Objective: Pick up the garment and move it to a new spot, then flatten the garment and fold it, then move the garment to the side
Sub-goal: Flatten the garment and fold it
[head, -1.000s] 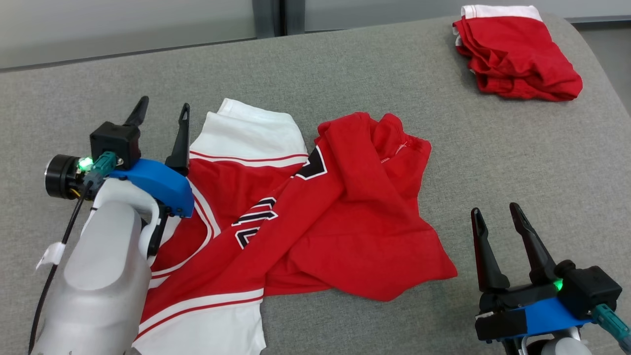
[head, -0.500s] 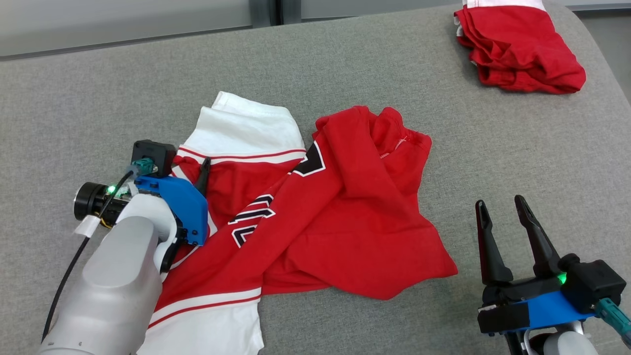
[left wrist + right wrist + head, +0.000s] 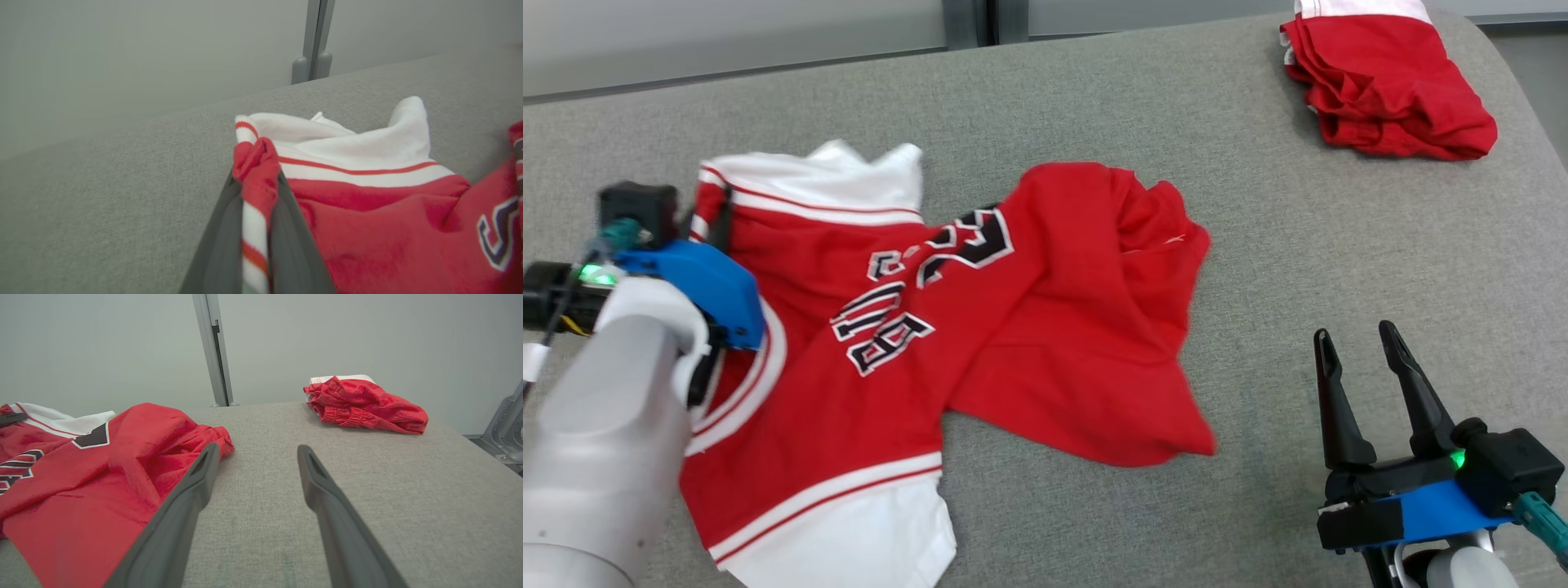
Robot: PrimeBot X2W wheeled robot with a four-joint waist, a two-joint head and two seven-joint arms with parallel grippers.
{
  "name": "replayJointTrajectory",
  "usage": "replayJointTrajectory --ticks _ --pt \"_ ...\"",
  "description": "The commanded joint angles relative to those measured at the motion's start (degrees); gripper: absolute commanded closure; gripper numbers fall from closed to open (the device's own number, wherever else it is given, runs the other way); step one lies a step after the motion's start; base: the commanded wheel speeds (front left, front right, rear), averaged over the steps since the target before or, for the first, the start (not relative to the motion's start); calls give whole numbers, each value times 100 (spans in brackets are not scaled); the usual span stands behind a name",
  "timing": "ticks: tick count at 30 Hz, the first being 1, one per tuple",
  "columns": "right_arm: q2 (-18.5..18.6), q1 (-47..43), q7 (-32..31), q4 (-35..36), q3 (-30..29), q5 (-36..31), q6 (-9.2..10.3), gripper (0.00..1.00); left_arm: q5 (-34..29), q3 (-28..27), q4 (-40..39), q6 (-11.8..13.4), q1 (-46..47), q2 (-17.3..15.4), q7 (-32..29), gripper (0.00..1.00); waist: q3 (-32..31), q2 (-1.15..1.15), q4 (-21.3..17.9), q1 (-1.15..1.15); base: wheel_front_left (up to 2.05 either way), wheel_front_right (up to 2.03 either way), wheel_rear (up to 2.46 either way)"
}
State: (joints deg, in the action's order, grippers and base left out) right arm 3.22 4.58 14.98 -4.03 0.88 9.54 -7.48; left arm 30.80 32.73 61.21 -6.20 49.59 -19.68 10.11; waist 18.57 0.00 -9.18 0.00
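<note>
A crumpled red garment [image 3: 1013, 327] with white striped trim and black lettering lies on the grey cushioned surface [image 3: 1339, 245]. My left gripper [image 3: 719, 208] is at its far left edge, shut on a bunched fold of red cloth and striped trim. The left wrist view shows that fold of the garment [image 3: 388, 204] pinched between the two fingers of the left gripper [image 3: 257, 175]. My right gripper [image 3: 1354, 335] stands open at the lower right, off the cloth. In the right wrist view the right gripper [image 3: 258, 449] has nothing between its fingers, and the garment [image 3: 102, 477] lies to their left.
A second red garment [image 3: 1388, 90], folded with a white band, rests at the far right corner and shows again as the folded garment [image 3: 363, 404] in the right wrist view. A pale wall with a grey upright post [image 3: 212, 351] stands behind the surface.
My left gripper has shut on the garment's left edge. The cloth has spread leftward, showing more lettering. The right gripper has stayed put.
</note>
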Motion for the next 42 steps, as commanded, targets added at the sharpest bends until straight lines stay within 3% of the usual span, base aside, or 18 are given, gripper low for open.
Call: replayJointTrajectory --ticks 1,9,10,11,16,25,31,42 --pt "42 41 28 0 -25 -20 -3 0 38 -59 77 56 137 -91 99 100 -20 0 -11 0 0 0 0" --pt "57 -47 29 -67 -72 13 -3 0 118 -297 425 172 251 -500 407 100 -69 0 -72 0 0 0 0" --pt "54 -59 29 -75 -77 9 -3 0 99 -286 435 169 213 -489 431 61 -78 0 -65 0 0 0 0" --pt "50 -70 29 -88 -72 4 -3 0 94 -289 442 179 170 -466 453 0 -92 0 -52 0 0 0 0" --pt "48 -100 29 -138 -33 -6 -2 0 44 -358 156 249 38 -396 512 0 -212 0 29 0 0 0 0" --pt "43 -291 29 -238 -19 27 -2 0 -484 -1411 -2368 744 -1464 -312 511 0 -703 0 335 0 0 0 0" --pt "32 -429 28 -281 -8 46 -3 0 -869 -2034 -3543 810 -2695 27 511 0 -978 0 558 0 0 0 0" --pt "7 -544 29 -300 -55 65 -2 0 -1606 -2879 -4838 855 -4238 784 513 0 -1095 0 849 0 0 0 0"
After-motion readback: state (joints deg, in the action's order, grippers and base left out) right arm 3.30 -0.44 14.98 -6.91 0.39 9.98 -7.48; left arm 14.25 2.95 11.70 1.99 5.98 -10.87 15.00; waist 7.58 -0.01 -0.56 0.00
